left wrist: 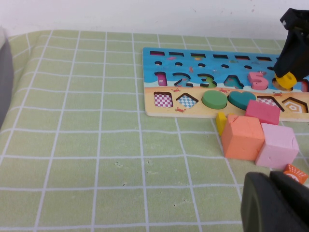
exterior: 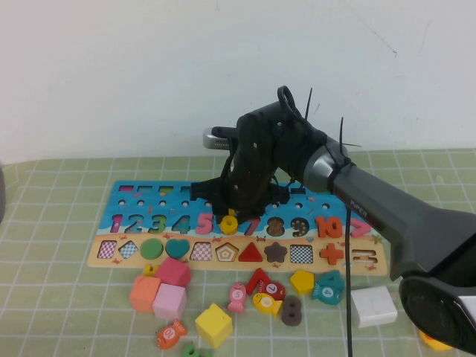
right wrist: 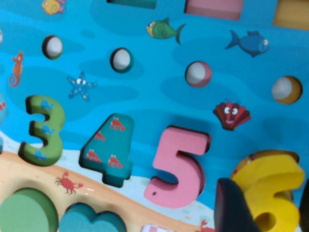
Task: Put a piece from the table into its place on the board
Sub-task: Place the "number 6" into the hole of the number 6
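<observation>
The board point(exterior: 111, 195) carries a row of numeral places that reads 1 through 10 in the high view, and faint pale lettering on the right arm's grey link there is too small to read. The right gripper point(exterior: 229, 218) hangs low over the board's numeral row, its jaws clamped on the piece point(exterior: 229, 222), a yellow "6" held between the pink 5 point(exterior: 204, 222) and the 7, right at the board's surface. The right wrist view alone shows the board's painted fish, starfish, seahorse and clam, the crab prints on the teal 4 point(right wrist: 107, 150), and the piece point(right wrist: 270, 192) sitting tilted over its recess just beside the pink 5 point(right wrist: 178, 166), with a dark finger point(right wrist: 231, 209) pressed against it. The left wrist view shows the orange cube point(left wrist: 243, 137) and pink cube point(left wrist: 276, 145) touching each other on the table in front of the board point(left wrist: 159, 110), and the piece point(left wrist: 287, 80) pinched at the board's far part. The left gripper point(left wrist: 275, 203) shows only as a dark edge near the cubes, away from the board; its jaws are together.
</observation>
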Available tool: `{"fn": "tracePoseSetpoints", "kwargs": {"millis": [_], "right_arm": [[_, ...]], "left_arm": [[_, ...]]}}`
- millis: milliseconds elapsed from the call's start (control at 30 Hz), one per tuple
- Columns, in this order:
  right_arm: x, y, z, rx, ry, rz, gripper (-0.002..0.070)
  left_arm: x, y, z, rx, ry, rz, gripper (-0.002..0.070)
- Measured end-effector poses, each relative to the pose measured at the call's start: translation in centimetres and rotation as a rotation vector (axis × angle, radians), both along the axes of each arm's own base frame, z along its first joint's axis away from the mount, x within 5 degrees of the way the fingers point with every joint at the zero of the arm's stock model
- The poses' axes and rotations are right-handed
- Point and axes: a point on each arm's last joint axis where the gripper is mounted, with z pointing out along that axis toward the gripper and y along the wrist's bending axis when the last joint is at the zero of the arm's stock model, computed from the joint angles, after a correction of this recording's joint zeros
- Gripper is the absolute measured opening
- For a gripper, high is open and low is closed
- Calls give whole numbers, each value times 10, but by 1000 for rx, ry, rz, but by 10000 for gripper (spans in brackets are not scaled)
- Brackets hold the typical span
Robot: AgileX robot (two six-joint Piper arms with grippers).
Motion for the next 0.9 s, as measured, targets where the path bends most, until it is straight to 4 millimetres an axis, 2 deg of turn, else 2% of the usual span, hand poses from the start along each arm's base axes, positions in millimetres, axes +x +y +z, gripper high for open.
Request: {"fn": "tracePoseSetpoints", "kwargs": {"millis": [200, 600, 733, 833, 900], "right_arm": [[0, 0, 0, 2, 2, -7, 327], [0, 0, 1, 7, 1, -15, 321], [1, 1, 11, 7, -27, 27, 202], [0, 0, 30, -11, -62, 101, 68], [-3, -3, 49, -30, -94, 160, 30]], "left_arm": [[0, 0, 0, 0, 0, 0, -1], [0, 0, 0, 0, 0, 0, -1], [0, 0, 0, 0, 2, 0, -1], [0, 0, 0, 0, 2, 0, -1], [0, 0, 0, 0, 2, 0, -1]]}}
